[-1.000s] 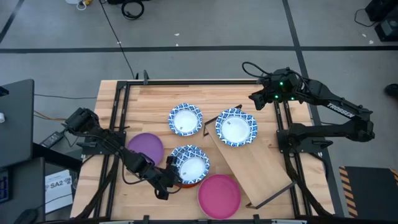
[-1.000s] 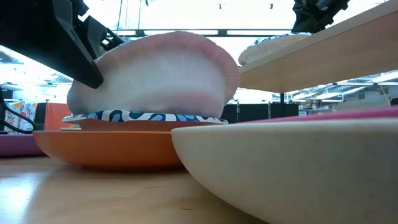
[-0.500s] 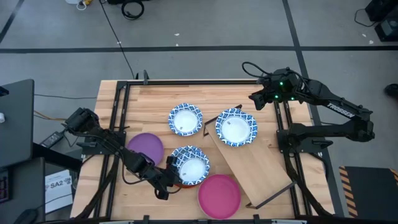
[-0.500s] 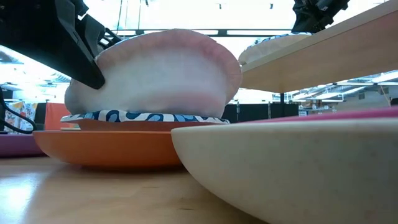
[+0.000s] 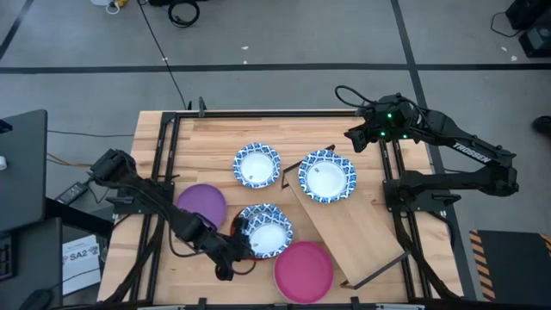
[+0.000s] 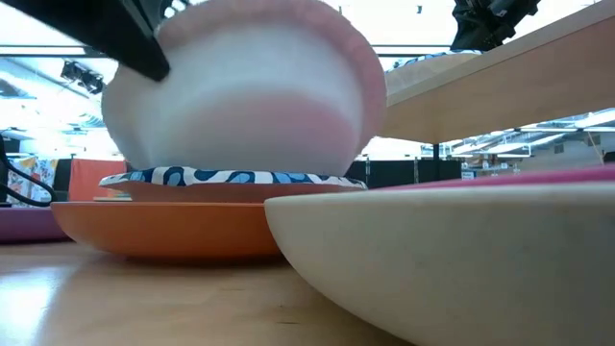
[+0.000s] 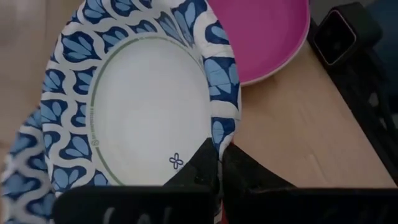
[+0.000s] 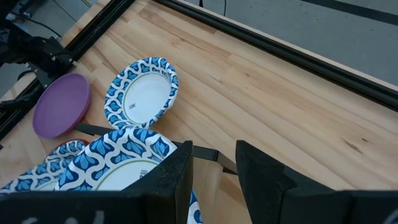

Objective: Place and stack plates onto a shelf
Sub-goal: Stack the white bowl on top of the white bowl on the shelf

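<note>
Left gripper (image 5: 244, 251) low over the near part of the tabletop (image 5: 215, 138), fingers (image 7: 205, 163) pressed together on the rim of a blue plate (image 5: 266, 231), pinching it. In the low view, this plate tilted up, its white underside facing the camera, above the orange plate (image 6: 163, 226) and another blue pattern rim between them. Pink plate (image 5: 304, 269) just beside, on the near right. Purple plate (image 5: 201, 205) flat on the tabletop, to the left of the held plate.

Second blue plate (image 5: 256, 164) alone on the tabletop, further back. Third blue plate (image 5: 327, 176) resting on the far end of the shelf (image 5: 353, 232), which lies diagonal across the right part of the tabletop.

Right gripper (image 5: 355, 135) waiting near the far right edge of the tabletop, just behind the shelf; fingers (image 8: 180, 168) spread a little apart, with nothing between them.
</note>
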